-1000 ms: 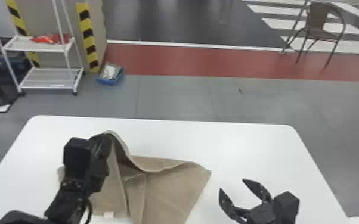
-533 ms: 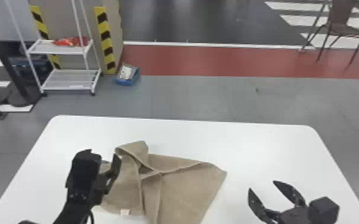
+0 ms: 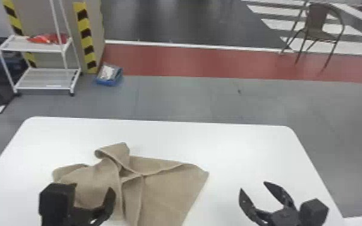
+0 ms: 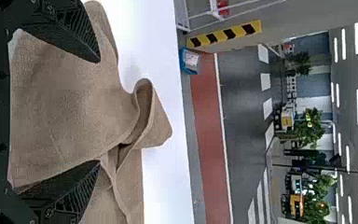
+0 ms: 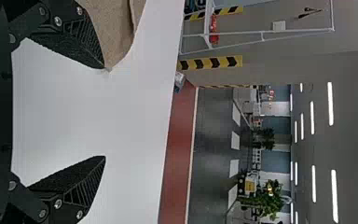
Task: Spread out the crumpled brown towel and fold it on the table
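As the towel point(image 3: 165, 192) sprawls, one corner point(image 3: 204, 174) points right.

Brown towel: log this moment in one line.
brown towel: rumpled on white table, far corner curled over | left tool: open, over towel | right tool: open, right of towel | neatly folded: no

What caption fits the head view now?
Both grippers open at a white table, the brown towel lying rumpled and partly spread.
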`<action>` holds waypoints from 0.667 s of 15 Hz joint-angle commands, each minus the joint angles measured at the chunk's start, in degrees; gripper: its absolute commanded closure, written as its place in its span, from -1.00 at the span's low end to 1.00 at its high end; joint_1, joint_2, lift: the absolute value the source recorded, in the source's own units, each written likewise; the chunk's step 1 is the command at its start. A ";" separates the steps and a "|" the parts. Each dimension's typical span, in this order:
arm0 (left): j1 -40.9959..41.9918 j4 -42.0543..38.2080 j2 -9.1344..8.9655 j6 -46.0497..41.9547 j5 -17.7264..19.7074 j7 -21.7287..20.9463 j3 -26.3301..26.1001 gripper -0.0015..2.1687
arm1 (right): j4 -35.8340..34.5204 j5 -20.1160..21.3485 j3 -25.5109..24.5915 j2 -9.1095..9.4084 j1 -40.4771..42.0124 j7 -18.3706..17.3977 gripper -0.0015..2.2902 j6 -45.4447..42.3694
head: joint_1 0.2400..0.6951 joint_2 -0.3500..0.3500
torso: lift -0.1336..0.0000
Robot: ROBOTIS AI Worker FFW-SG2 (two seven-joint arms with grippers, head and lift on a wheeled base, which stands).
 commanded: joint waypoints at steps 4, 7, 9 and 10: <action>-0.32 2.85 -0.83 -0.81 2.50 2.93 -7.76 -0.73 | 0.94 -0.60 -0.43 0.05 0.00 0.26 -0.81 -1.38 | 1.00 -0.66 | 1.00; -2.51 7.86 -1.36 -4.50 1.88 6.36 -12.24 -0.69 | 1.73 -1.13 -0.96 0.05 0.00 0.78 -0.81 -2.61 | 1.00 -0.79 | 1.00; -4.71 11.29 -1.71 -5.91 1.18 8.64 -14.09 -0.69 | 1.73 -1.39 -1.31 0.05 0.00 1.05 -0.81 -2.79 | 1.00 -0.89 | 1.00; -5.77 13.31 -2.24 -6.43 0.04 9.87 -14.53 -0.69 | 1.73 -1.48 -1.40 0.05 0.00 1.14 -0.81 -2.79 | 1.00 -0.90 | 1.00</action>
